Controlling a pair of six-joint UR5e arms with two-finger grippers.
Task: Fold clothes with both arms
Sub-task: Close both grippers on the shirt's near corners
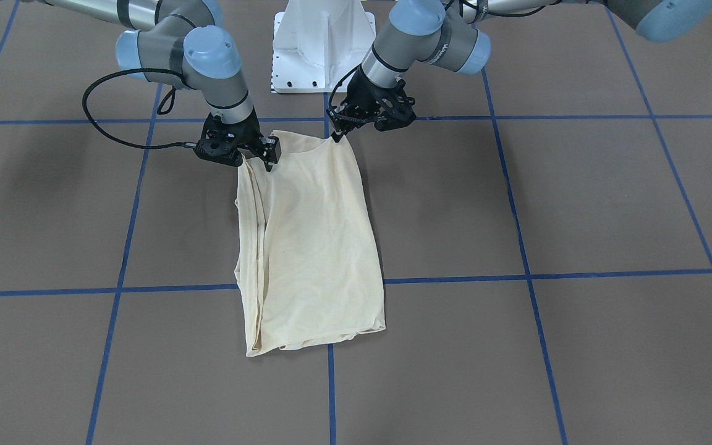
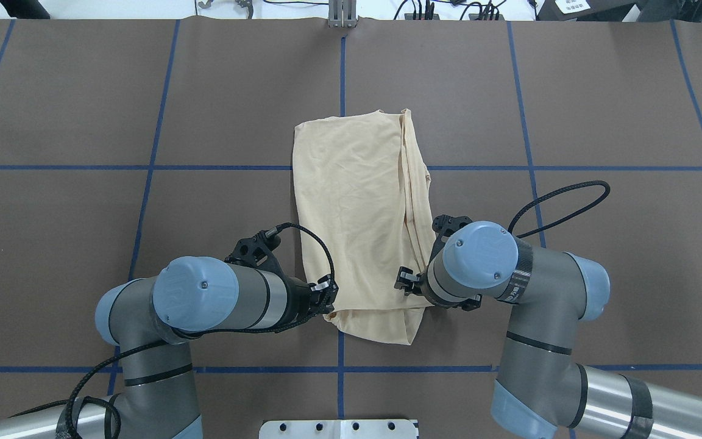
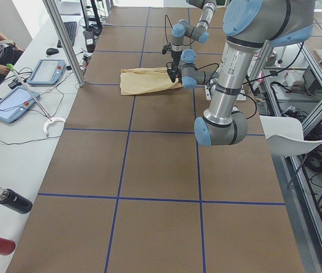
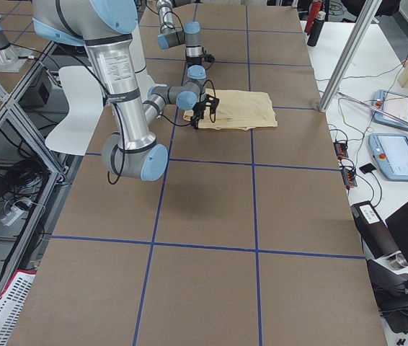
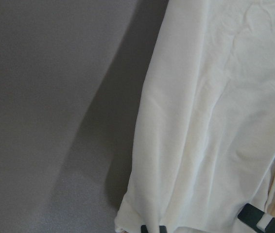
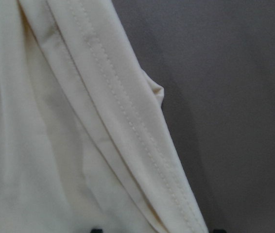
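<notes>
**A:** Left claw status?

**B:** Left claw (image 1: 335, 131) is narrow, pinching one near corner of the shirt (image 1: 313, 247). In the front view that corner peaks up to its tips.

**A:** Right one?

**B:** Right claw (image 1: 264, 154) is at the other near corner, across the shirt's width from the left claw. It is wide open. Its wrist view shows two dark fingertips (image 6: 95, 230) at the bottom edge, set apart. One is over fabric, the other is toward the table side. The front view shows one finger block over the cloth.

**A:** Where does the shirt sit overall?

**B:** It's folded lengthwise into a long strip on the brown table (image 1: 517, 204). It runs from the two claws straight away from the robot. The edge between the claws sags in a shallow curve. From overhead, the fabric bulges a little past both claws toward the robot as a rounded fold.

**A:** Layers?

**B:** Stacked folds with a stitched hem (image 6: 128, 121) run down the long edge on the right claw's side. The left claw's side is one smooth edge.

**A:** Anything else nearby?

**B:** The white pedestal base (image 1: 323, 43) is behind the claws, between the arms. A blue tape line (image 1: 455, 276) passes under the shirt well beyond both claws. A black cable (image 1: 158, 147) loops out from the right claw, away from the shirt.
</notes>
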